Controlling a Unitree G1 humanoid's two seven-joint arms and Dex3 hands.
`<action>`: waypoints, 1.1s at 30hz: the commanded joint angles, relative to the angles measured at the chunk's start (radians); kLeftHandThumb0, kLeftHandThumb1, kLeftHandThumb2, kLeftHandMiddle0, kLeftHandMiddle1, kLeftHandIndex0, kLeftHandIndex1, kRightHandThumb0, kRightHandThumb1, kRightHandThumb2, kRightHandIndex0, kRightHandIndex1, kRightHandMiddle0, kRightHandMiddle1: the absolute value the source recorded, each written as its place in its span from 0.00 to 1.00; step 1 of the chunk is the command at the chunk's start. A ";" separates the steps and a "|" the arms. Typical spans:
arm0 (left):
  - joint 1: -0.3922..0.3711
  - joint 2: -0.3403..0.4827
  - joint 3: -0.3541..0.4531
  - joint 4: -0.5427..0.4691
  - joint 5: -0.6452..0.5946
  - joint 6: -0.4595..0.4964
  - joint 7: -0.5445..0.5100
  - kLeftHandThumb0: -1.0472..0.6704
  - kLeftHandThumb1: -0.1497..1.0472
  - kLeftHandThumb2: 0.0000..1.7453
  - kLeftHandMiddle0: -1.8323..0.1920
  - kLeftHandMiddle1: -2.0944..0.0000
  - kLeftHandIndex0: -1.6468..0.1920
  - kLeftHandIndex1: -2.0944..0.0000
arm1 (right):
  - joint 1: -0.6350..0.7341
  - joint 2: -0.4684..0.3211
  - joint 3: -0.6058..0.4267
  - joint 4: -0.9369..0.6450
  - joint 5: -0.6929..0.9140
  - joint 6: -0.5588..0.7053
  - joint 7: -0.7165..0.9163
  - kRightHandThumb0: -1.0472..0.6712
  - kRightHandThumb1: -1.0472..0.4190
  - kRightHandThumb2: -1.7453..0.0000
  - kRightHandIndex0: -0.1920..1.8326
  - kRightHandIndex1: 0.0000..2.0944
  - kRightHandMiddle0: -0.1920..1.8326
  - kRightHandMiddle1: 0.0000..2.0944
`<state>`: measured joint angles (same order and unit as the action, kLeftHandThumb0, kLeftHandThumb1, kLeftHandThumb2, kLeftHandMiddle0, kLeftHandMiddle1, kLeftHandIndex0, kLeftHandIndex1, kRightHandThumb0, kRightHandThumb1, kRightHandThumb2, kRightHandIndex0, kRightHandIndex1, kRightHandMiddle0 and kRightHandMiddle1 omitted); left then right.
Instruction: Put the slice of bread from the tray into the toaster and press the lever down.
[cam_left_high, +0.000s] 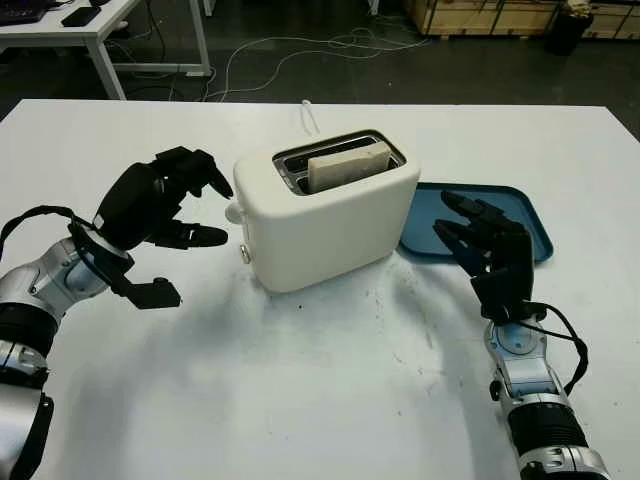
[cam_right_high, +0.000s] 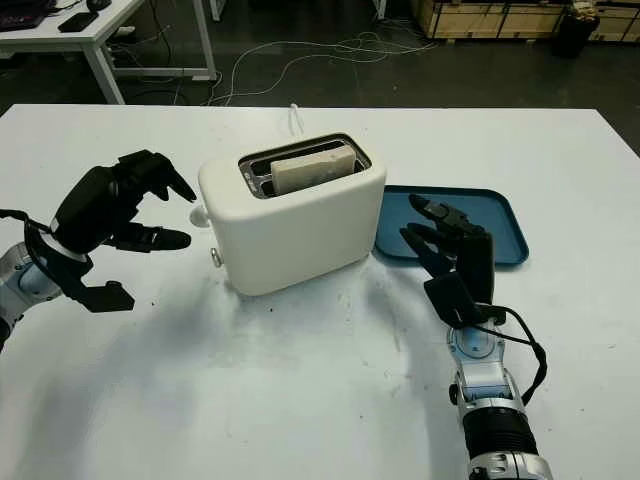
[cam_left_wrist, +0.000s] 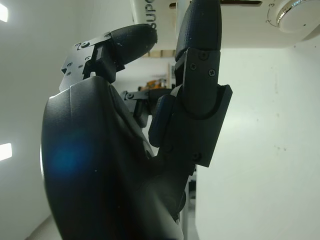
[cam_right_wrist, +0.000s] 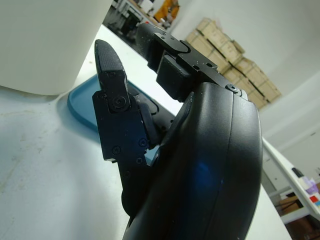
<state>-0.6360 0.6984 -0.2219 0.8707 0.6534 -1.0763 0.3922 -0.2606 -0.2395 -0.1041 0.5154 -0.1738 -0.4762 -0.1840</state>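
Note:
A cream toaster (cam_left_high: 330, 220) stands mid-table with the slice of bread (cam_left_high: 345, 165) upright in its top slot, the upper edge showing. Its lever knob (cam_left_high: 235, 212) sticks out from the end facing left. My left hand (cam_left_high: 220, 210) is mostly closed and hovers just left of that knob, fingers arched above it and thumb below, touching nothing. In the left wrist view the toaster's dial (cam_left_wrist: 300, 12) sits beyond my fingertips (cam_left_wrist: 200, 30). The blue tray (cam_left_high: 520, 215) lies right of the toaster with no bread on it. My right hand (cam_left_high: 470, 225) is open at the tray's near edge.
A white cable (cam_left_high: 310, 118) runs off behind the toaster. Bare white table stretches in front of the toaster and between my arms. Beyond the table are a desk (cam_left_high: 90, 30), floor cables (cam_left_high: 330, 45) and wooden crates (cam_left_high: 480, 15).

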 joint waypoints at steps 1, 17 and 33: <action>0.013 -0.011 -0.003 0.007 0.009 -0.003 0.017 0.18 0.89 0.20 0.67 0.17 0.88 0.26 | -0.008 0.001 0.004 0.013 -0.004 0.008 -0.006 0.39 0.09 0.97 0.61 0.00 0.53 0.00; 0.013 -0.030 0.000 0.025 -0.028 -0.036 -0.020 0.19 0.89 0.12 0.66 0.17 0.78 0.27 | -0.007 0.005 -0.001 0.016 0.001 0.012 -0.006 0.38 0.09 0.96 0.60 0.00 0.53 0.00; -0.013 -0.057 -0.018 0.066 0.063 -0.051 0.098 0.20 0.89 0.06 0.67 0.17 0.70 0.30 | 0.000 0.007 -0.001 0.015 0.004 0.009 -0.003 0.37 0.09 0.94 0.61 0.00 0.53 0.00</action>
<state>-0.6380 0.6401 -0.2255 0.9269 0.6871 -1.1277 0.4626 -0.2607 -0.2362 -0.1048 0.5209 -0.1764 -0.4754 -0.1863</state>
